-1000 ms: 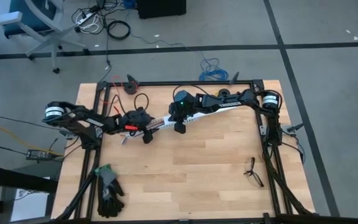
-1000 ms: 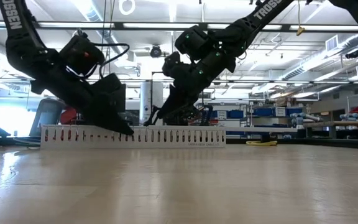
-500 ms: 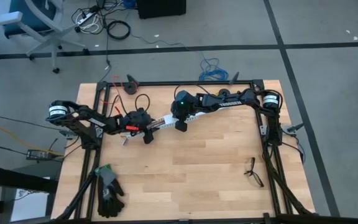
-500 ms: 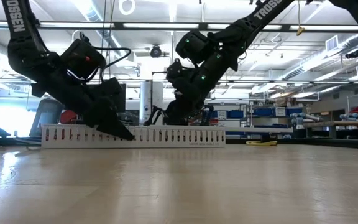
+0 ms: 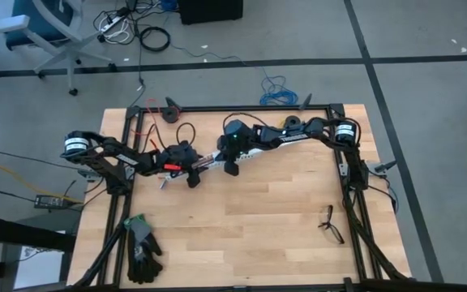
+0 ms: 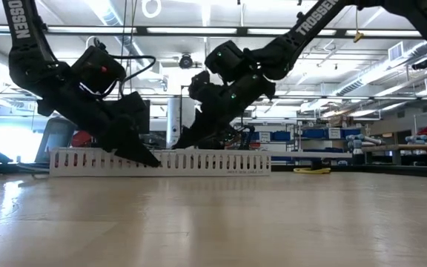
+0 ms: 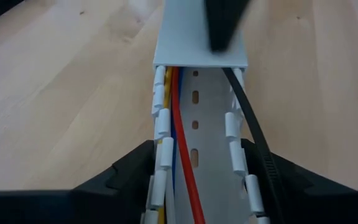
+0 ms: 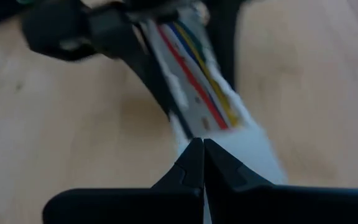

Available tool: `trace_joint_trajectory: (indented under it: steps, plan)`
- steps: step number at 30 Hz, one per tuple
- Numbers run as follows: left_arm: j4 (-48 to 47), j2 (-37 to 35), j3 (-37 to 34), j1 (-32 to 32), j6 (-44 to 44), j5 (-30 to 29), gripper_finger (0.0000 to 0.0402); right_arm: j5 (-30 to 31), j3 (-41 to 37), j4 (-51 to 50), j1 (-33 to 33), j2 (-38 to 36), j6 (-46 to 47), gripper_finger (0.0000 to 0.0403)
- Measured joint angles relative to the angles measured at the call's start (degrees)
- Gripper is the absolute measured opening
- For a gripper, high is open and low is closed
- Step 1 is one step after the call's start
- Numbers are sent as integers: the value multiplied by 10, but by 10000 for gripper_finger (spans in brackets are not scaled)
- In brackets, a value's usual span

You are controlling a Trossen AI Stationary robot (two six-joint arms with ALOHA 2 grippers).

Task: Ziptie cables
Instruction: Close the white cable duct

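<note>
A long white slotted channel [image 5: 211, 161] lies on the wooden table at the far left centre. In its open part lie the cables [image 7: 178, 149], red, blue and yellow, and the black ziptie [image 7: 253, 146] runs along one slotted wall. A flat white cover [image 7: 194, 37] closes the channel's far part. My left gripper [image 7: 201, 177] straddles the open channel. My right gripper [image 8: 202, 155] is shut, its tips down on the cover near where the cover ends. My left gripper has the channel's two slotted side walls [image 7: 161, 163] between its fingers, one finger outside each wall. The fingers slant down from the table's left and lie along the channel, which rests flat on the table. My right gripper's shut fingertips [image 7: 224, 28] rest on the top of the cover, near its open end. They slant down from the table's right.
A black glove [image 5: 142, 247] lies at the near left corner. A small black forked object [image 5: 329, 225] lies near the right edge. Bare wood stretches across the table's middle and near side. The black frame rails [image 5: 242, 108] run along the table's edges.
My right gripper has sunk toward the channel and shifted a little toward the table's left, staying shut. The channel has stayed where it was.
</note>
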Motion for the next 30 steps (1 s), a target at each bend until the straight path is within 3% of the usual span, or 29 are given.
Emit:
trace_joint_trajectory:
  steps: [3, 7, 13, 17, 19, 22, 26, 30]
  plan:
    - [10, 0, 0, 0, 0, -6, 225, 3, -2, 43, 3, -2, -7, 0]
    - [10, 0, 1, 0, -1, -7, 225, 59, -1, 47, 7, -44, -31, 0]
    - [10, 0, 1, 0, -1, -5, 225, 149, -1, -154, -2, -115, -36, 0]
    - [10, 0, 1, 0, -1, -4, 225, 143, -8, -241, -26, -106, -26, 0]
    - [4, 0, 1, 0, -1, -4, 225, 90, -10, -213, -34, -73, -19, 0]
    - [-1, 0, 4, 0, -3, -4, 225, 27, -8, -90, -32, -22, -12, 0]
    - [8, 0, 10, 0, -3, -3, 225, 15, -10, 42, -15, -5, -3, 0]
    - [13, -1, 12, 0, -1, 0, 225, 31, -12, 44, -6, -52, -29, 0]
